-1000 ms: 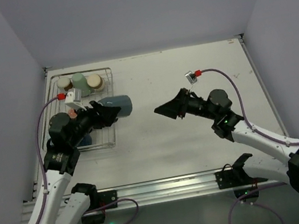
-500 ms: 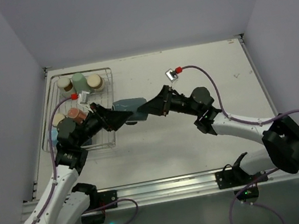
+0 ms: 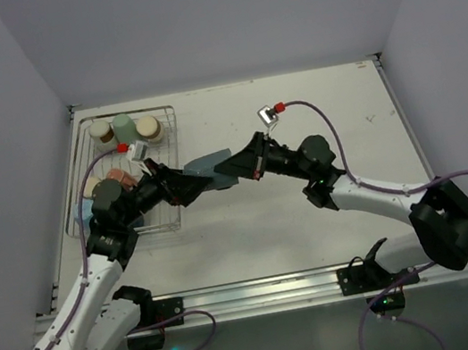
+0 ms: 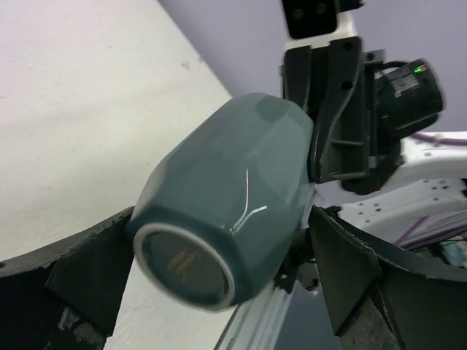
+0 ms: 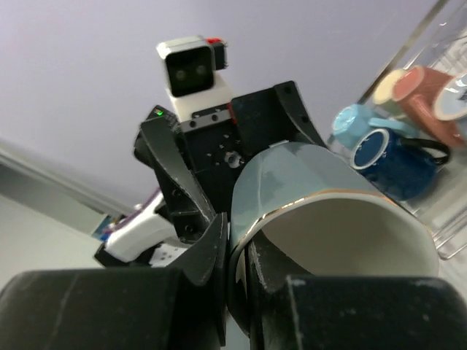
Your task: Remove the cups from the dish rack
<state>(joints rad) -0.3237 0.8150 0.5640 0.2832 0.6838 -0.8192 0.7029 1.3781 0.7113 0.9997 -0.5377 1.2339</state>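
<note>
Top view, cup: the grey-green cup [image 3: 210,162] hangs sideways above the tabletop [image 3: 333,221], right where the two sets of jaws meet nose to nose.
Top view, left jaws: they flank the cup's base end. From up here I cannot tell whether they touch it.
Top view, right jaws: nosed onto the cup's other end.
Top view, rack: the rack [image 3: 161,110] sits behind the left jaws, with a mint cup [image 3: 124,126] and others waiting in it.
Left wrist, cup: the cup [image 4: 233,197] lies between the left jaws, base toward the lens, with a gap only on the right side.
Left wrist, left jaws: spread wide, gripping nothing.
Left wrist, right jaws: fastened at the cup's far end, the only support I can see.
Left wrist, risk: if the left jaws back out crooked, a finger could clip the faceted side and lever the cup loose.
Right wrist, right jaws: clenched on the cup wall at the rim [image 5: 343,198], one finger inside and one outside.
Right wrist, cup: the mouth faces the lens and the body reaches away from these jaws into the open left jaws.
Right wrist, rack: a navy cup [image 5: 390,157] and a light blue cup [image 5: 350,120] show beyond the left jaws.
Right wrist, risk: it's a thin pinch on a glossy wall with all the weight out past the jaws. I'd expect the cup to twist or slide, and a quick swing could drop it onto the tabletop.
</note>
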